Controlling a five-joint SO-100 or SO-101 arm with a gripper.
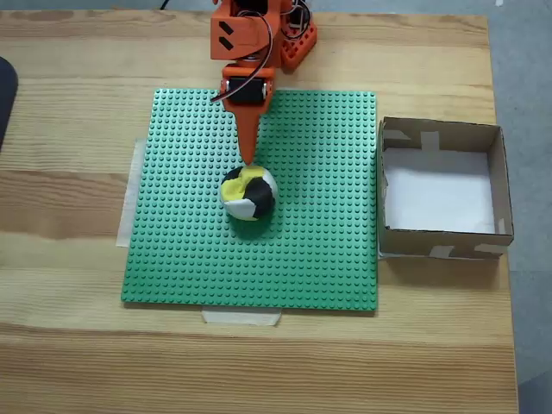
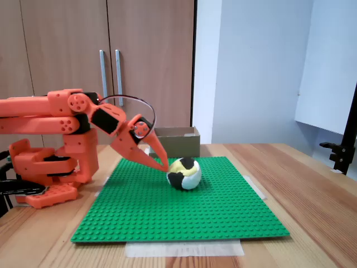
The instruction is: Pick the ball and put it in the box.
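An orange arm [image 1: 250,52] reaches across a green baseplate [image 1: 328,259] taped to a wooden table [image 1: 69,345], its gripper [image 1: 250,159] tilted down with the tips at the ball [image 1: 248,193], at or just short of touching. The jaws look drawn together, holding nothing (the side fixed view [image 2: 163,163] shows one narrow point). The ball [image 2: 184,173] sits near the plate's centre, with bare studs all round; being round, it has no long axis. The box [image 1: 442,250] stands open-topped just off the plate's right edge in the top-down fixed view, close to the table's right edge.
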